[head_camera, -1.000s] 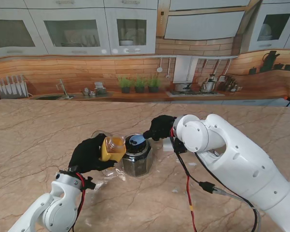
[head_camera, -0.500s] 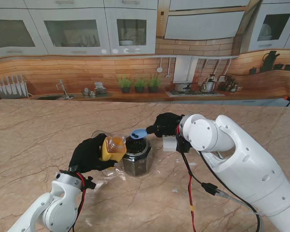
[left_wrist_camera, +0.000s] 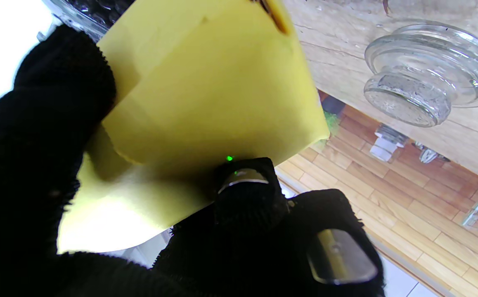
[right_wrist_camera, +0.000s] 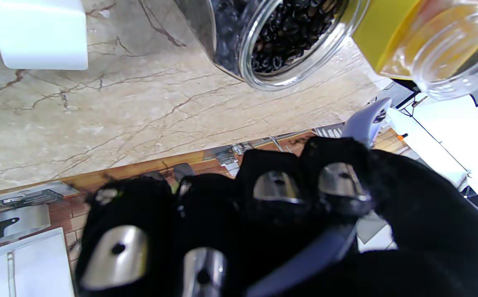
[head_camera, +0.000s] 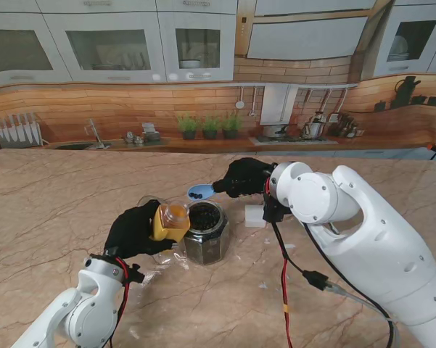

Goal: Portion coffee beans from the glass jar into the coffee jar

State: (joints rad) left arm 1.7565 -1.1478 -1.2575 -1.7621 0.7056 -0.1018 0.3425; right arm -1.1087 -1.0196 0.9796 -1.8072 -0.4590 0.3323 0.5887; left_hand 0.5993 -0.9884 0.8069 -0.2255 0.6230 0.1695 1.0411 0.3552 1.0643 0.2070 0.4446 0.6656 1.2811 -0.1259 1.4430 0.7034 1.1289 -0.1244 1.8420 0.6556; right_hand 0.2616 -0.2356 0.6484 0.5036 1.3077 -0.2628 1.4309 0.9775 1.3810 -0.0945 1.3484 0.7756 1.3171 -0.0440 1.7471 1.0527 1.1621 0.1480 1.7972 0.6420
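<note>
R hand clenched on spoon w/ beans in bowl, held just beyond glass jar on table, arm reaching in from right; L hand wraps tilted coffee jar, mouth twd glass jar, touching its left side.

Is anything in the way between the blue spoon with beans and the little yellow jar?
Nothing visible blocks it. The blue spoon in the right hand is lifted just past the glass jar, and the yellow coffee jar, held tilted by the left hand, has its mouth open.
</note>
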